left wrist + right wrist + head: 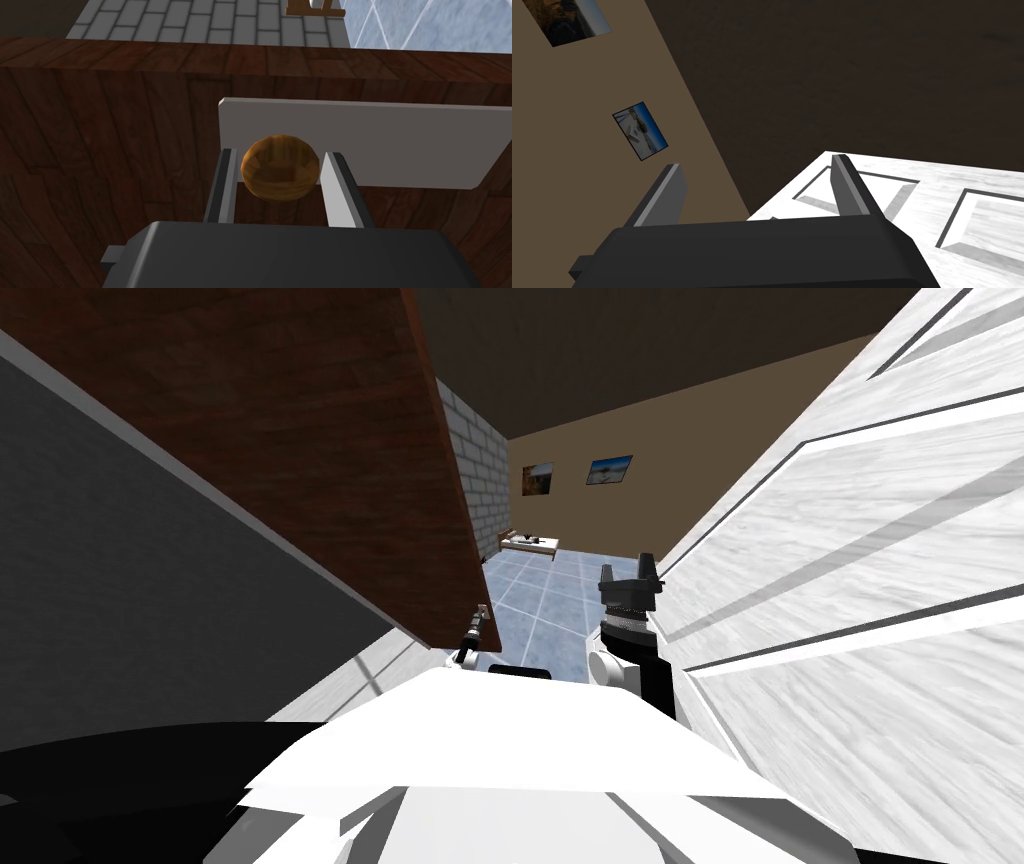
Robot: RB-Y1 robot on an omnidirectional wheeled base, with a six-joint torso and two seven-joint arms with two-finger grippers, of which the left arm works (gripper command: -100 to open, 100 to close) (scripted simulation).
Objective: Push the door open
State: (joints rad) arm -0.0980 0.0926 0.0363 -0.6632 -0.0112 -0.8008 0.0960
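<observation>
At far left a dark grey wall runs out of the head view. Beside it stands the brown wooden door, its top and hinge side cut off by the picture's edge. The left gripper is small and half hidden at the door's near edge. In the left wrist view this gripper is clenched on the round brown knob, one finger at each side. The knob hides its own stem and stands on a grey plate that the picture's edge cuts off.

Past the door's edge lie a blue tiled floor and a grey brick wall. A low bed stands far back, and the dark bits on it are too small to tell.

The right gripper is raised just beside a white panelled door. Its fingers are spread apart, grasping nothing.
</observation>
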